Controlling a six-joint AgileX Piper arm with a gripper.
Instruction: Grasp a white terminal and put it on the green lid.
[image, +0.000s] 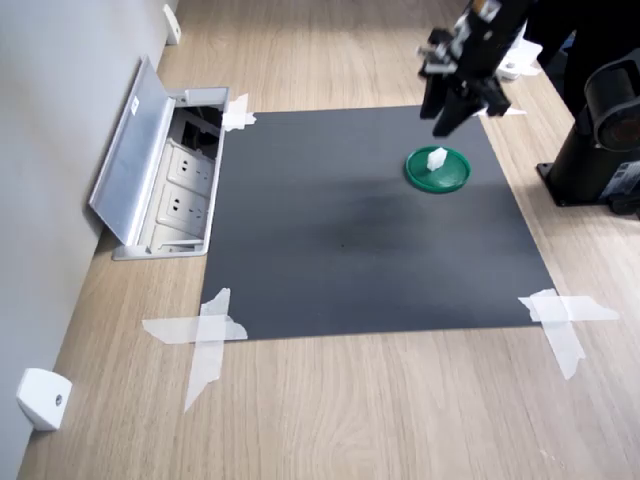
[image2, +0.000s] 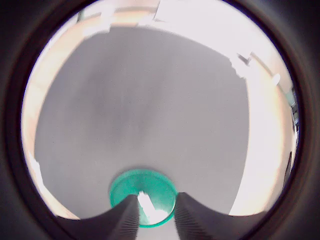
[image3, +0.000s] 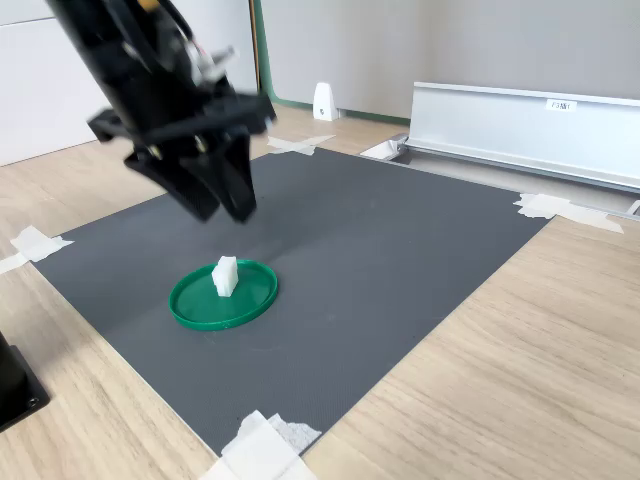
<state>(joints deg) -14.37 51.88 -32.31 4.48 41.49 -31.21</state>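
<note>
the dark grey mat (image: 360, 230) is taped to the wooden bench (image: 380, 410). the green lid (image3: 223, 295) lies flat on it. the claw (image3: 222, 202) hangs above the lid, spread and holding nothing. the white terminal (image3: 225, 276) stands upright on the lid, long axis vertical. no writing is readable.

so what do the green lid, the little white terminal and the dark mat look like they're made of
Green lid: probably moulded plastic, uniform colour, slight sheen, raised rim.
White terminal: likely hard plastic, opaque, crisp stepped edges.
Dark mat: perhaps rubber or foam sheet, matte grey, finely textured, lying flat under tape.
</note>
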